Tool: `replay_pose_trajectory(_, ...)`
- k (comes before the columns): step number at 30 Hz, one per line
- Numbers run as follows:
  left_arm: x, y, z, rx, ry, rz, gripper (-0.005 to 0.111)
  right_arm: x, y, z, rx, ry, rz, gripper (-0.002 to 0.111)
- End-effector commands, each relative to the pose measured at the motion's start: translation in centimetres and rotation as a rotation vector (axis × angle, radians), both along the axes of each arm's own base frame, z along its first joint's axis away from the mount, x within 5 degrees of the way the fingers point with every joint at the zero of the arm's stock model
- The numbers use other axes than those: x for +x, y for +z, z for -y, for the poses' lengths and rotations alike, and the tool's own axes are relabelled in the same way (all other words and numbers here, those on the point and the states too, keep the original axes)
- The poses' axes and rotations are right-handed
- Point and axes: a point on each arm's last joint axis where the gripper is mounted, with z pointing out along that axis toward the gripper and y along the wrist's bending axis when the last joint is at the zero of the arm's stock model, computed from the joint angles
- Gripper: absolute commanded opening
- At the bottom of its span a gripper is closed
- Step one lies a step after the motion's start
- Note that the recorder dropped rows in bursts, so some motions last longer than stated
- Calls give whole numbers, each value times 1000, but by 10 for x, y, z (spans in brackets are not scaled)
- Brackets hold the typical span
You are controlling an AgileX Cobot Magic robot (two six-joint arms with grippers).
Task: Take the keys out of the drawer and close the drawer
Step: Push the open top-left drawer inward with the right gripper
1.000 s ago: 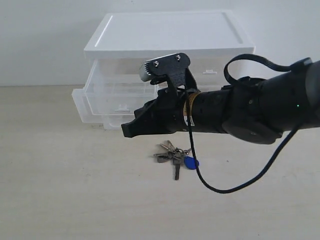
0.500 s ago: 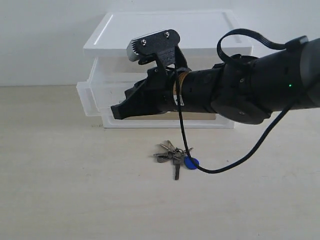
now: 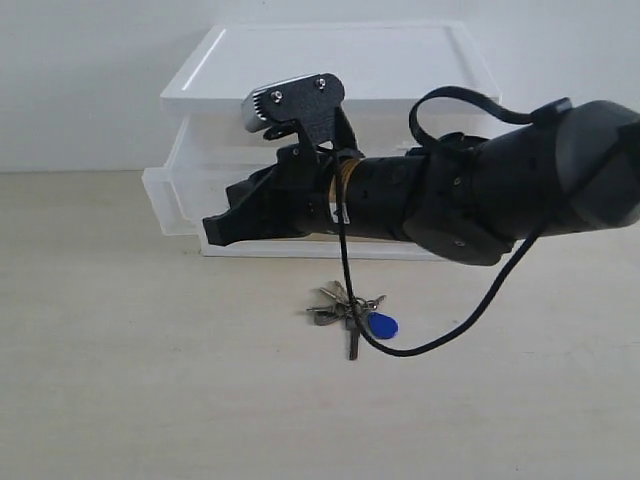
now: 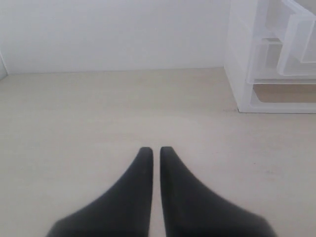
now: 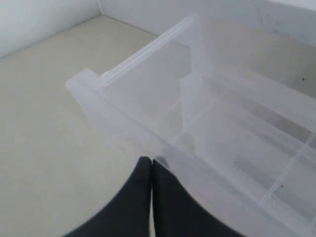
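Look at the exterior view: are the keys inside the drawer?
No, the keys lie on the table, in front of the organizer.

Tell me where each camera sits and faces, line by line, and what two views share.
Exterior view: off the arms, facing the organizer; the right arm and shut right gripper cross it; keys lie in front.
Left wrist view: rides behind the shut left gripper, looking across the table.
Right wrist view: rides behind the right gripper, looking down into the open drawer.
Shared: exterior and right wrist views both show the drawer.
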Motion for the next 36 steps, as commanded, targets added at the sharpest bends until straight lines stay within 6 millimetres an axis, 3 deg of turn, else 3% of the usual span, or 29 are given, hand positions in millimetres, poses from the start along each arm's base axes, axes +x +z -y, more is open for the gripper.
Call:
replay_pose_trajectory(1,0,-1,0,-2,3,3,4,15,4,-6,81,-12,23,0)
replay_pose_trajectory(9,0,-1,0,-2,3,3,4,24,23,-11,60,-11,110,0)
replay_pose_trajectory(18,0,-1,0,-2,3,3,4,28,6,1,-169,-97,26,0)
replay_pose_trajectory(22,0,-1,0,-2,3,3,4,23,9,8,-228,-93,46,0)
replay_pose_trajectory(27,0,-1,0,-2,3,3,4,14,29,26,-223,-120,68,0)
replay_pose_trajectory(31,0,-1,0,-2,3,3,4,14,42,52,-187,-180,74,0)
replay_pose_trajectory(33,0,-1,0,-2,3,3,4,12,41,66,-183,-214,54,0)
replay_pose_trajectory(36,0,-1,0,-2,3,3,4,3,35,69,-173,-198,44,0)
